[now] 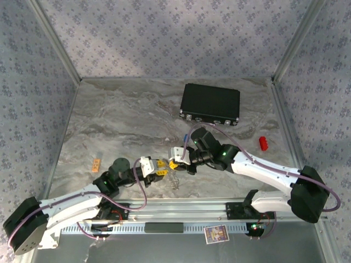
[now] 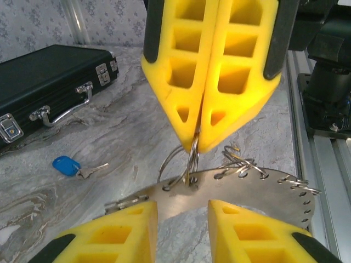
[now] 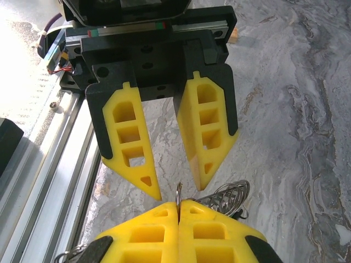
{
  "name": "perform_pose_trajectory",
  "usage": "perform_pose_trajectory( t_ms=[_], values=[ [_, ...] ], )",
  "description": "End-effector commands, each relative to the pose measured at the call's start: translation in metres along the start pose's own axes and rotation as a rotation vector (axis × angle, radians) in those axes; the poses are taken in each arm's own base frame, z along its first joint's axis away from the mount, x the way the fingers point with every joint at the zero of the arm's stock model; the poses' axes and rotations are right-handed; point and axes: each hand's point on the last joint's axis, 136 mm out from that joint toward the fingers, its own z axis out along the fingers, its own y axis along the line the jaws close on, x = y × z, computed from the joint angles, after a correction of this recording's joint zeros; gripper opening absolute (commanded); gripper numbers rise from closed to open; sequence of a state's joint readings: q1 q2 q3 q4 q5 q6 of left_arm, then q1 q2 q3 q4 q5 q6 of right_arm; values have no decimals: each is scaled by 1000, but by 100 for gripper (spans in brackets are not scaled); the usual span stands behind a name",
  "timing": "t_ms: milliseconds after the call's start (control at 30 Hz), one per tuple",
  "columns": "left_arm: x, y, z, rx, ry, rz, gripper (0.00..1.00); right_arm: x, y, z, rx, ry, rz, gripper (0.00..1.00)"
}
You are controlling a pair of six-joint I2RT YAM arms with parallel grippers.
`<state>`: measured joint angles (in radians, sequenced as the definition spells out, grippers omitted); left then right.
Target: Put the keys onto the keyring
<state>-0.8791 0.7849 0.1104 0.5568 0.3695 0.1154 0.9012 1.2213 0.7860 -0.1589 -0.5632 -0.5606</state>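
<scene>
Surface: grey marbled tabletop point(image 1: 120, 120), fenced by blue-patterned walls point(image 1: 164, 38).
Right gripper point(image 2: 196, 147): yellow fingers pressed together, pinching one small wire loop of the keyring from above, directly ahead of the other gripper's tips.
Keyring point(image 2: 247, 186): flat grey-silver metal band punched with holes and strung with small wire loops. It hangs under the right gripper's tips and runs crosswise just beyond the left fingertips.
Left gripper point(image 2: 182, 204): yellow fingers apart, nothing clamped between them. I cannot tell whether its tips touch the band.
Blue-headed key point(image 2: 66, 165): flat on the tabletop, ahead and to the left of the left gripper, well apart from the keyring.
Black rectangular case point(image 1: 210, 103): closed, silver latches and handle facing the grippers, beyond the blue-headed key.
</scene>
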Motion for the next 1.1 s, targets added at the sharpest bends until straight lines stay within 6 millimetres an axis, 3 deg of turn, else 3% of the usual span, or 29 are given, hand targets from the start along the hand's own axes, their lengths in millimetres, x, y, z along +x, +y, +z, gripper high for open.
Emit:
perform_pose_trajectory(
  t_ms=[0,267,467,567,600,667,700,900,1067],
  values=[
    [-32,-3,1,25,-92,54,29,-7,4,3,-25,-33,6,0],
    [-34,-5,2,41,-88,54,25,-11,4,3,-24,-41,-2,0],
    [-30,-5,5,44,-68,57,13,-11,5,4,-26,-42,-1,0],
    [-33,-4,4,35,-66,66,1,-9,4,2,-16,-31,1,0],
    [-35,-2,4,25,-62,69,0,-7,2,1,2,-22,-1,3],
    [-39,1,2,7,-39,76,0,-3,-4,-6,43,-3,-2,26],
    [-39,2,1,2,-15,85,0,2,-8,-11,72,15,-1,30],
    [-54,3,-2,29,138,127,0,17,-24,-44,212,147,-37,32],
    [-62,4,-2,68,297,103,0,0,-26,-52,236,110,-92,28]
  ],
)
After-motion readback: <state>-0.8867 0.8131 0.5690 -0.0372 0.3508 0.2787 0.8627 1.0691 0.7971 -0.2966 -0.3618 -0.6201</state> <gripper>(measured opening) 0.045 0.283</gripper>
